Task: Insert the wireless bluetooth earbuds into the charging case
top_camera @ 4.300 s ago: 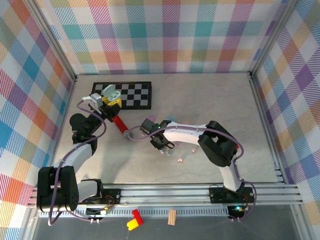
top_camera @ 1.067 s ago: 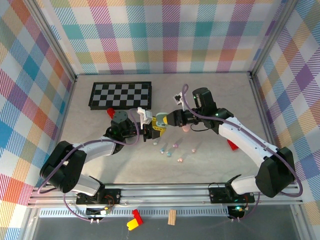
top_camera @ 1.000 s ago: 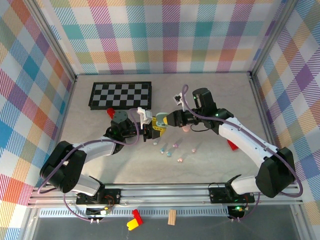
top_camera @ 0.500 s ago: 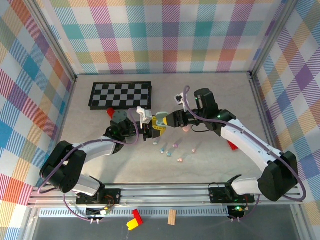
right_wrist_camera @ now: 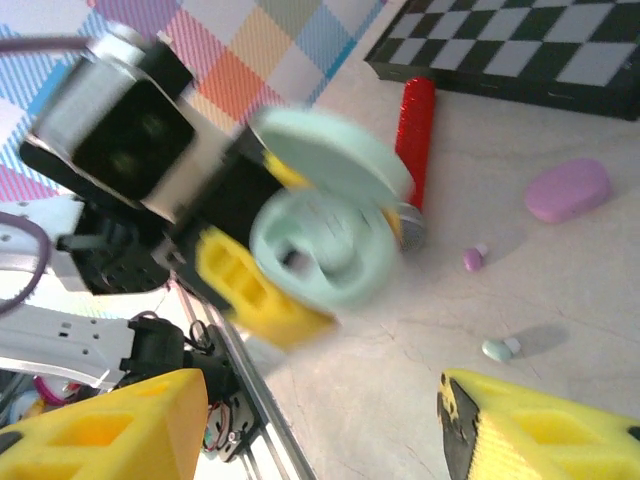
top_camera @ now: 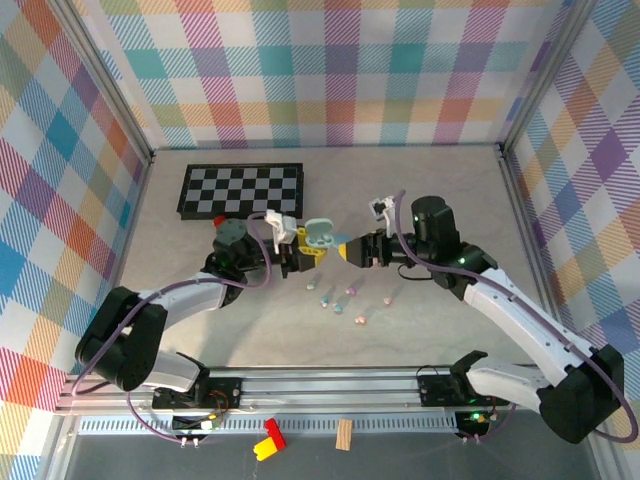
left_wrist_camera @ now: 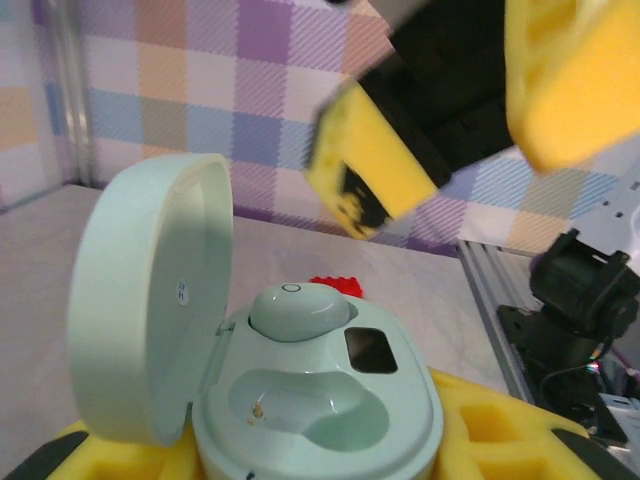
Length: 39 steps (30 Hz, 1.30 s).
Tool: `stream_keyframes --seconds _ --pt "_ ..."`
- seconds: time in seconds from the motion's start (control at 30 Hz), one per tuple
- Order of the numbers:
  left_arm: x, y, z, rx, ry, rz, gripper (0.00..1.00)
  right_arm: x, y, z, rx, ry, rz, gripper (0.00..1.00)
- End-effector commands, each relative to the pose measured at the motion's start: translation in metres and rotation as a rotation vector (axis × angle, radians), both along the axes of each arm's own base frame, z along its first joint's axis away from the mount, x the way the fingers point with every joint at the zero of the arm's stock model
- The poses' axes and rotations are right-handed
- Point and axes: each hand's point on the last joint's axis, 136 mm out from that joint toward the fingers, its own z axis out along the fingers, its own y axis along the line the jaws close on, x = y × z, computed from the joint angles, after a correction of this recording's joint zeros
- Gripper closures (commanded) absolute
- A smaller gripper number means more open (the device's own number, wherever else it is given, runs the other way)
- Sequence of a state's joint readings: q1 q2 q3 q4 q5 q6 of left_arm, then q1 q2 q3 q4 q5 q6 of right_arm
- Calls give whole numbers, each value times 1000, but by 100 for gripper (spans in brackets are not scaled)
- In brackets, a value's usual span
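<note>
A: right fingers just opened and backed off the charging case, nothing in them now. left fingers stay clamped on it, lid up, over the middle of the surface.

B: Left wrist view shows one mint earbud looking seated and the second socket bare; too small to tell from the top. Remaining earbuds lie loose toward the near edge.

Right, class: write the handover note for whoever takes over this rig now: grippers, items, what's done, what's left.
Left gripper: shut on the open mint charging case.
Right gripper: open, empty, facing the case.
Done: one mint earbud sits in the case.
Left: its second socket is empty; loose earbuds lie on the table.
</note>
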State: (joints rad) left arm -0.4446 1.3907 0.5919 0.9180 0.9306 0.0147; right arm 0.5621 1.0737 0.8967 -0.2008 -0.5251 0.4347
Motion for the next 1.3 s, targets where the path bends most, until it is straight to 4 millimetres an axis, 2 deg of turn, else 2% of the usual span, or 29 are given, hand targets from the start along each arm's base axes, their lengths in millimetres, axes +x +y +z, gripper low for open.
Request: stream_keyframes --seconds 0.0,0.1,0.2,0.33,0.53,0.7,1.0,1.13,1.27 --pt "4 21 26 -32 -85 53 77 8 -8 -10 11 30 -99 37" --pt "14 38 33 -29 -95 111 77 9 -10 -33 -23 66 -138 37" --pt "21 53 41 -34 -100 149 77 9 -4 -61 -112 85 -119 37" --pt "24 65 61 -64 -133 168 77 16 7 -98 -246 146 -77 37" --pt "15 68 85 -115 -167 150 76 30 45 -139 -279 248 7 39" --pt "6 72 95 -169 -174 145 76 41 79 -169 -285 318 66 39" --pt "9 82 93 -158 -141 194 76 61 114 -212 -314 431 120 41" --pt "10 83 93 -155 -128 208 76 62 119 -225 -313 474 129 41" --pt "13 85 92 -152 -120 221 76 53 119 -229 -307 504 143 42"
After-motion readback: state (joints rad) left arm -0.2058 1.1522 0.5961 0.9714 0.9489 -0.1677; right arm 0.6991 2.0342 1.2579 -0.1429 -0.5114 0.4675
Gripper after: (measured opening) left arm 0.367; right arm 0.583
